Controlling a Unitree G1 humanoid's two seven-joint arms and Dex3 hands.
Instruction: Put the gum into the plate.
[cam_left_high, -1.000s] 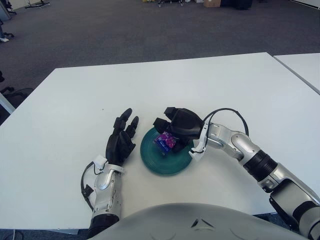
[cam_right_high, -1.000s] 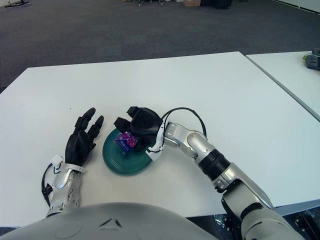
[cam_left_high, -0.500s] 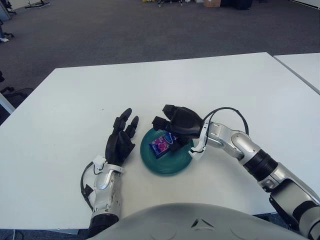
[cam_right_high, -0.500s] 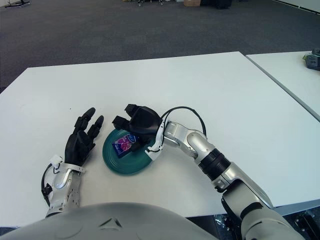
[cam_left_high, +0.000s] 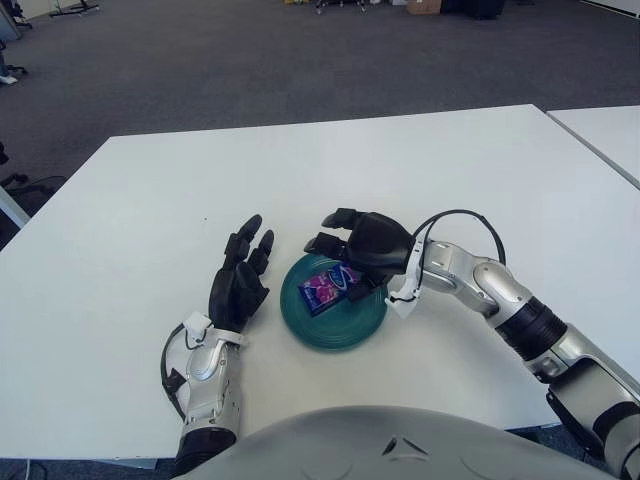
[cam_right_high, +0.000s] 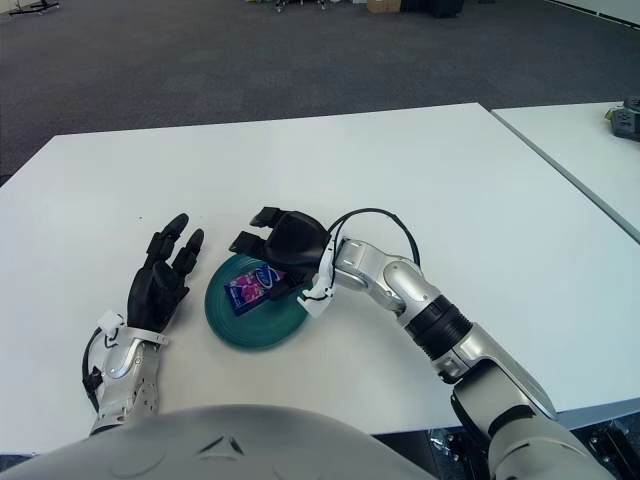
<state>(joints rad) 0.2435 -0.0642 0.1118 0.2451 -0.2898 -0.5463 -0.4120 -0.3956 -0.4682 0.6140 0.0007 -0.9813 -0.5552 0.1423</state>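
**Operator:** As I look down from the head camera, the gum (cam_left_high: 329, 287) is lying flat inside the plate (cam_left_high: 333, 322), toward the plate's far-left part. It's a small purple and blue packet, and nothing is gripping it.

**Supervisor:** Where's the right hand relative to the plate?

**Operator:** The right hand (cam_left_high: 360, 246) is over the plate's far-right rim. Its fingers (cam_left_high: 335, 217) are spread and point out past the far rim, toward the left. They hold nothing. The palm sits just beside the gum, on the gum's right; I can't tell whether the lower edge of the hand touches the packet.

**Supervisor:** And the left one?

**Operator:** The left hand (cam_left_high: 240, 281) shows just left of the plate, palm turned sideways toward the plate with its fingers extended and relaxed, empty. It's near the plate's left rim but apart from it.

**Supervisor:** What's the plate sitting on?

**Operator:** The plate is a dark teal dish on the white table (cam_left_high: 140, 220), close to the near edge. A black cable (cam_left_high: 462, 216) loops up from the right wrist, to the right of the plate. Further right of the plate, past a narrow gap, I see the corner of a second white table (cam_left_high: 606, 128). Beyond the plate, past the far edge of the table, there's grey carpet (cam_left_high: 250, 60).
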